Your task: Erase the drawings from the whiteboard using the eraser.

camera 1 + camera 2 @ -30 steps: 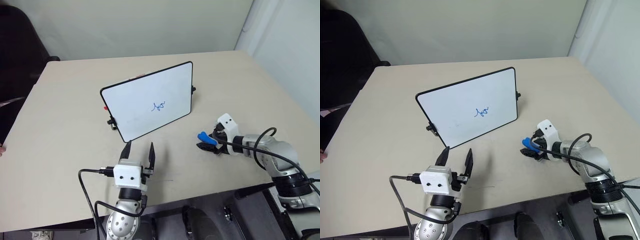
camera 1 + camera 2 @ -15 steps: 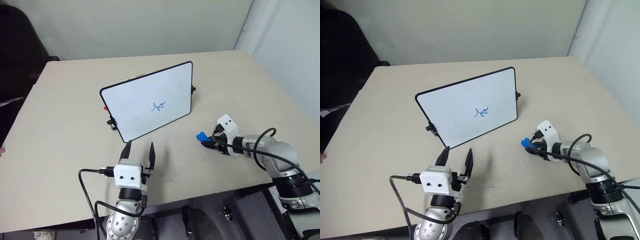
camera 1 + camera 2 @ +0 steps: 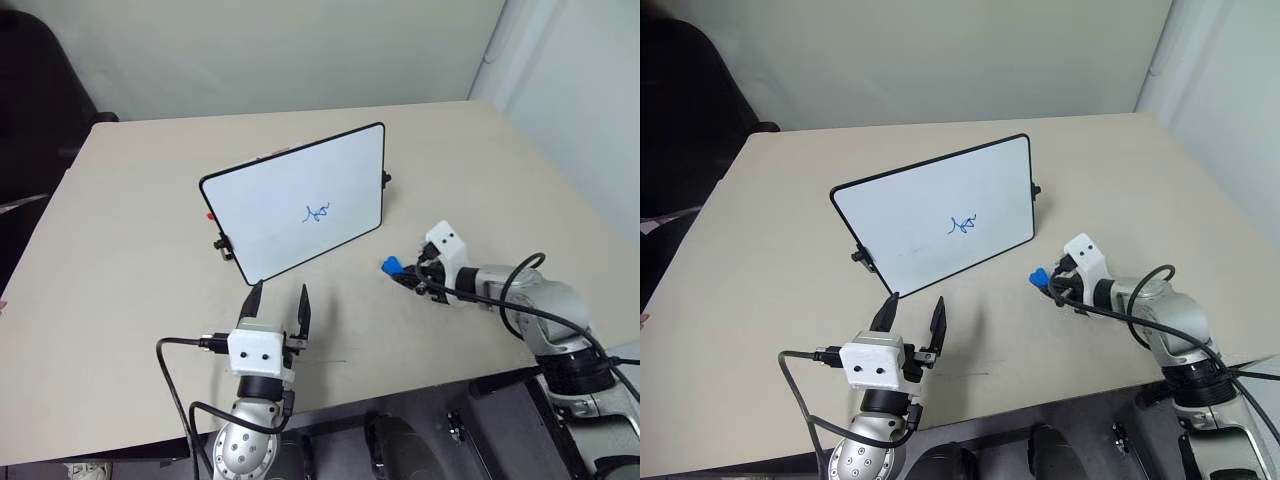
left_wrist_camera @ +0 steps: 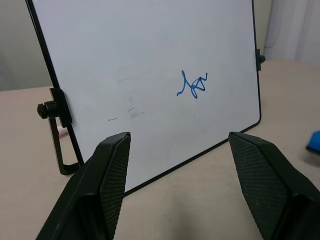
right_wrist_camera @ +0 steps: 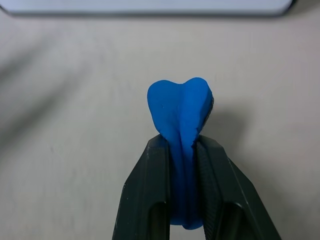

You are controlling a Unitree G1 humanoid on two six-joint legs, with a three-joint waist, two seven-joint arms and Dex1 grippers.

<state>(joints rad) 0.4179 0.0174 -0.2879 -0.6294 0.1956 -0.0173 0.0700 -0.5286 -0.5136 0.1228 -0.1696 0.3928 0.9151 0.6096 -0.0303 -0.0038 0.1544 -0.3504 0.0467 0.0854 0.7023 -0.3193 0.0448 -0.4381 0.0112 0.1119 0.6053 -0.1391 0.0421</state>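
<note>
1. So, the table [image 3: 120,250] is the biggest thing. It is tan and wide, and all the other things sit on it.
2. Next comes the whiteboard [image 3: 270,225]. It stands tilted on small black feet in the middle of the table.
3. Then the right gripper [image 3: 404,275]. It sits at about 4 o'clock from the whiteboard, near its lower corner but not touching it. Its two black fingers are squeezed tight on the eraser [image 5: 181,112], so tight that the soft blue block bulges out past the tips.
4. The left gripper [image 3: 279,299] waits at about 6 o'clock from the whiteboard, just in front of its bottom edge. Its fingers [image 4: 112,177] are spread wide apart and hold nothing.
5. The eraser is small and bright blue. It is up off the table in the right gripper, with its shadow below it.
6. The drawings [image 4: 192,85] are the smallest thing, a thin blue squiggle a bit right of the whiteboard's middle, at about 10 o'clock from the eraser.
7. How far along? I think the picking up is done. The wiping is not begun, since the squiggle looks whole. The eraser must reach it and rub it away.
</note>
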